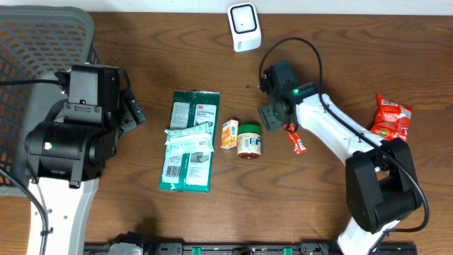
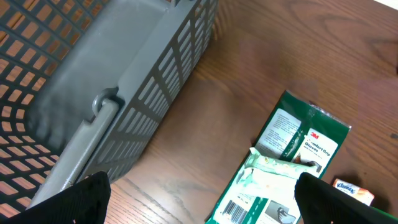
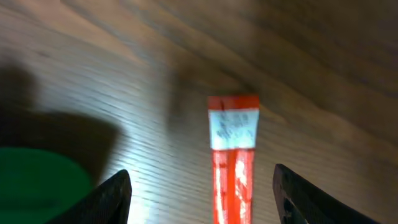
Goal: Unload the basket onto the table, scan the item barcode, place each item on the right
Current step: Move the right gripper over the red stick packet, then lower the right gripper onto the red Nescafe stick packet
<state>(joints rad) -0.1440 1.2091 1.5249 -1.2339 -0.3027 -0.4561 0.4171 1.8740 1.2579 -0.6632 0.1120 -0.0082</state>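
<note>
A narrow red stick packet (image 3: pixel 233 137) lies flat on the wood between the fingers of my right gripper (image 3: pixel 205 199). The jaws stand apart and touch nothing. Overhead, the red stick packet (image 1: pixel 298 140) sits just right of my right gripper (image 1: pixel 283 126). The white barcode scanner (image 1: pixel 244 27) stands at the table's back edge. My left gripper (image 2: pixel 202 205) hangs open over bare wood between the grey basket (image 2: pixel 124 81) and a green-and-white pack (image 2: pixel 292 155) whose barcode (image 2: pixel 236 211) faces up.
A green-lidded jar (image 1: pixel 249 139) and a small orange box (image 1: pixel 228 133) stand beside the green pack (image 1: pixel 190 142). A red snack bag (image 1: pixel 391 117) lies at the right. The grey basket (image 1: pixel 42 42) fills the left back corner.
</note>
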